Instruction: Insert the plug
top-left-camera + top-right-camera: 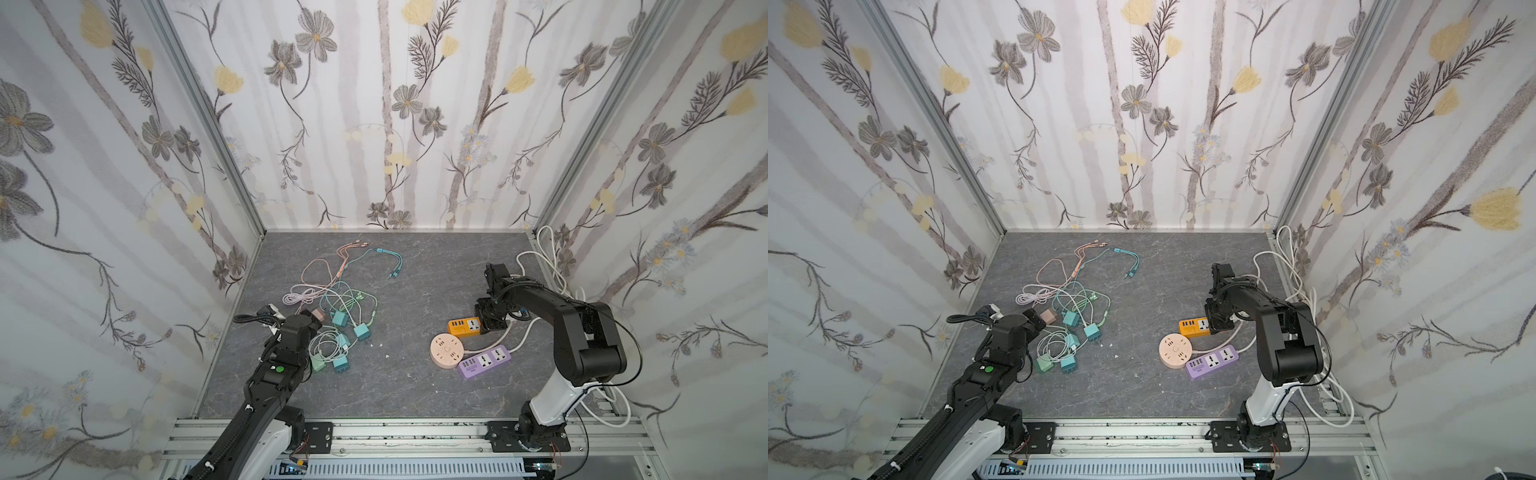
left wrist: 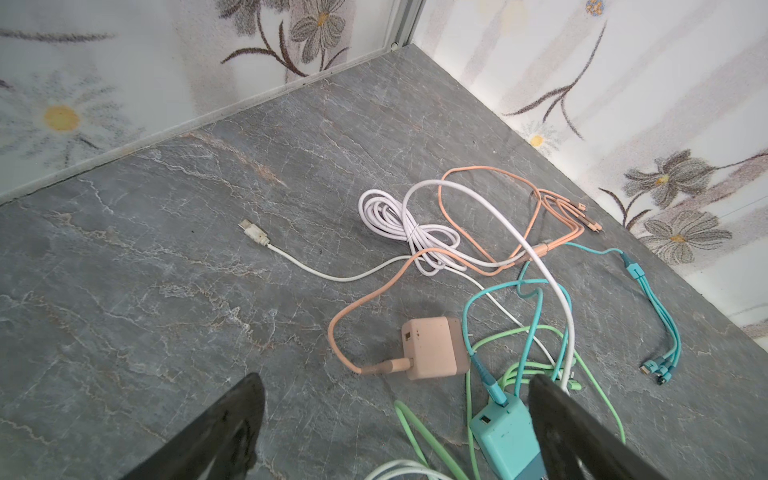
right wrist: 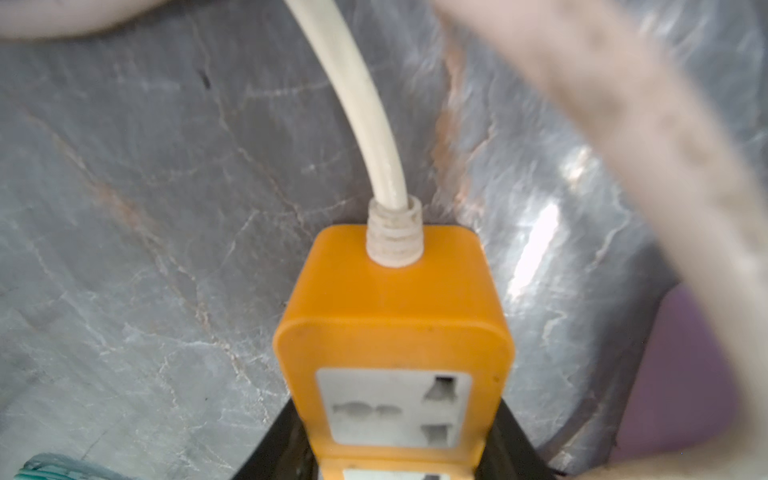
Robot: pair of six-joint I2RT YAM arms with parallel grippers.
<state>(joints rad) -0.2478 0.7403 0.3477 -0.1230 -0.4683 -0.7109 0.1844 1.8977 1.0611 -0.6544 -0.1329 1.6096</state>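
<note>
My right pincer [image 3: 395,432] clasps the orange strip [image 3: 390,316] on the right of the desk [image 1: 415,270], fingers snug against its two long sides. I judge I should hold it flat and steady, keeping the socket face uncovered. My left pincer [image 2: 395,380] hangs wide over the cable tangle on the left, where the pink plug [image 2: 432,349] lies, well apart from the strip. I should take its body squarely, avoiding the teal plug [image 2: 505,440] beside one finger. No box or tray shows; the strip's socket is empty.
</note>
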